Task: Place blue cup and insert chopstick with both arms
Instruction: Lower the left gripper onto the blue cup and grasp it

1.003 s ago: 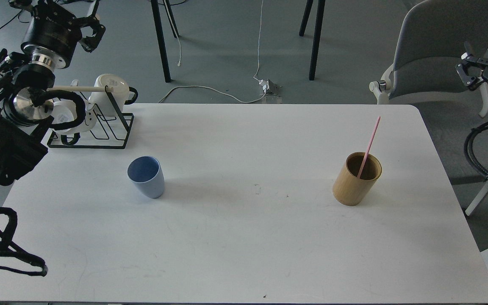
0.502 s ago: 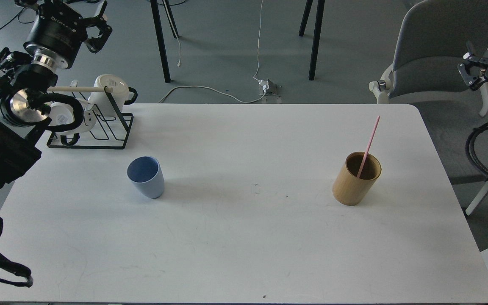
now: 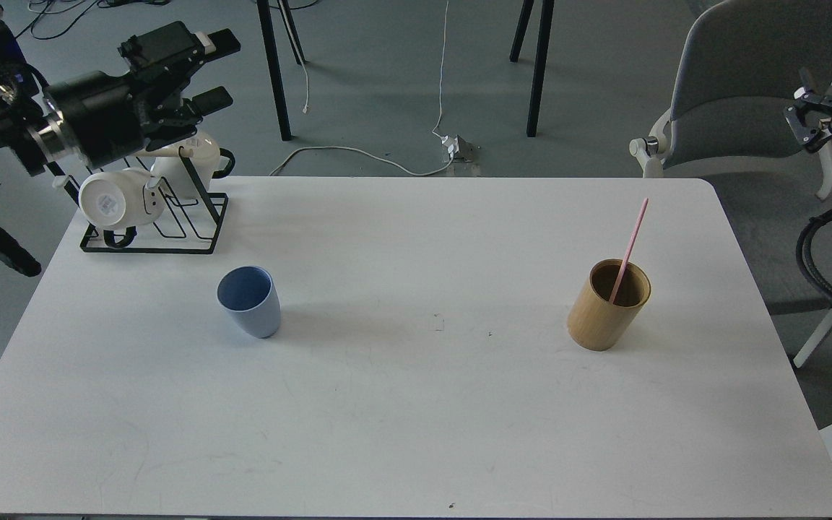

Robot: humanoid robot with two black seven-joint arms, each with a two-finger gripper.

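Observation:
The blue cup (image 3: 248,300) stands upright on the white table (image 3: 416,404), left of centre. The pink chopstick (image 3: 630,245) leans in a tan wooden cylinder holder (image 3: 607,307) at the right. My left gripper (image 3: 215,71) hovers above the mug rack at the far left. It points right with its two fingers spread apart and nothing between them, well behind and above the cup. My right gripper (image 3: 806,115) sits at the right edge, off the table beside the chair. It is small and partly cut off, so its fingers cannot be told apart.
A black wire rack (image 3: 163,224) with a pale wooden rod holds white mugs (image 3: 116,202) at the table's far left corner. A grey chair (image 3: 741,79) stands behind the right corner. Cables and black table legs are on the floor behind.
My left arm has swung back off the table's left side. Its gripper has turned from pointing up to pointing right over the rack. The right gripper has barely shifted. Cup and chopstick are unmoved.

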